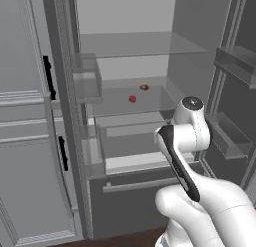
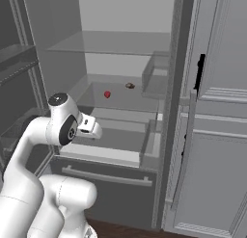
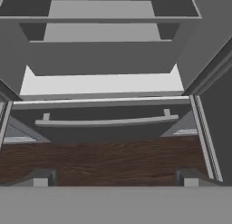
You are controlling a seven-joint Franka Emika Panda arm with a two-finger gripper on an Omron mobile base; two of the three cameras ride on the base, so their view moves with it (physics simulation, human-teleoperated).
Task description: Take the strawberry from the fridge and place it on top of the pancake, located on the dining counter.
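The fridge stands open in front of the robot, its doors swung out to either side and its pale grey shelves exposed. The strawberry lies on a middle shelf, a tiny red fruit set toward the centre, also clear in the right base view. A small brown item sits further back on the same shelf, near the strawberry but not touching it; what it is cannot be made out.

The arm is folded low before the fridge, with the hand below the level of that shelf. In the hand view the gripper looks down and forward at the bottom drawer with its long bar handle and at a strip of dark wood floor; the two finger tips stand far apart at the bottom edge with nothing between them, so the jaws are released and empty.

The step in hand appears to be the reach for the fruit, not yet properly begun. The next move calls for lifting the hand to shelf height, pointing it into the compartment, and bringing the wide jaws down around a fruit far smaller than they are, which demands careful centring. The shelf above leaves limited headroom, so a fairly flat approach seems wise
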